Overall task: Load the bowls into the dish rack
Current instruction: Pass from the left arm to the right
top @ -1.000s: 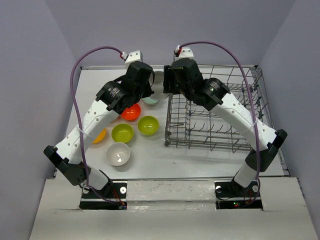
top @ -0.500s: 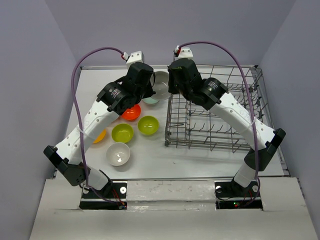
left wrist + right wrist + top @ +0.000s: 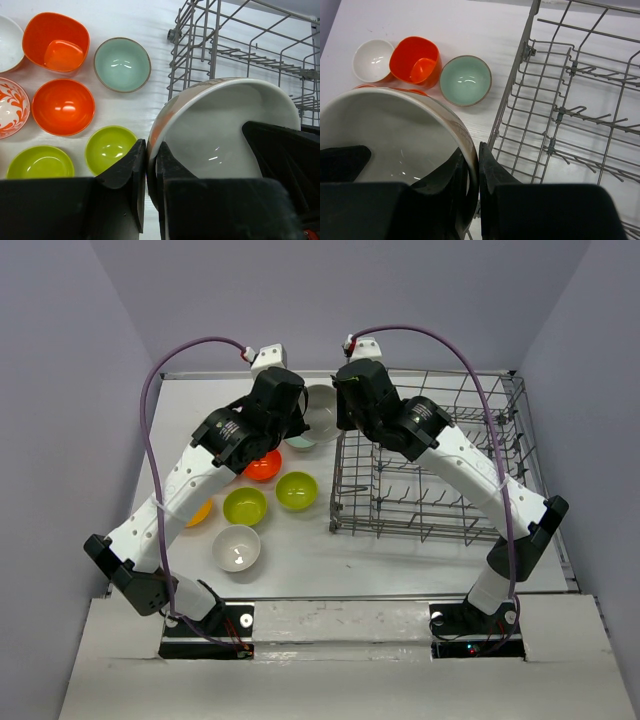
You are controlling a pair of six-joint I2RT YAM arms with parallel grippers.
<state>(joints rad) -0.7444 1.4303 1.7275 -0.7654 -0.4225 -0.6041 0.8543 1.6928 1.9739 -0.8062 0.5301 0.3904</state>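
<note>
- Handover step: white bowl [image 3: 220, 125] aloft beside the dish rack's [image 3: 440, 465] far-left corner
- The left gripper [image 3: 150, 170] pinches one rim; the right gripper [image 3: 474, 172] seemingly nipped onto the opposite
- Next: left releases, right racks it

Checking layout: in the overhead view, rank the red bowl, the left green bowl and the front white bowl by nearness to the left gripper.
1. red bowl, rearmost.
2. left green bowl, middle.
3. white bowl, frontmost.

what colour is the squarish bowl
The bowl is glossy red-orange; the left wrist view shows it best.
</note>
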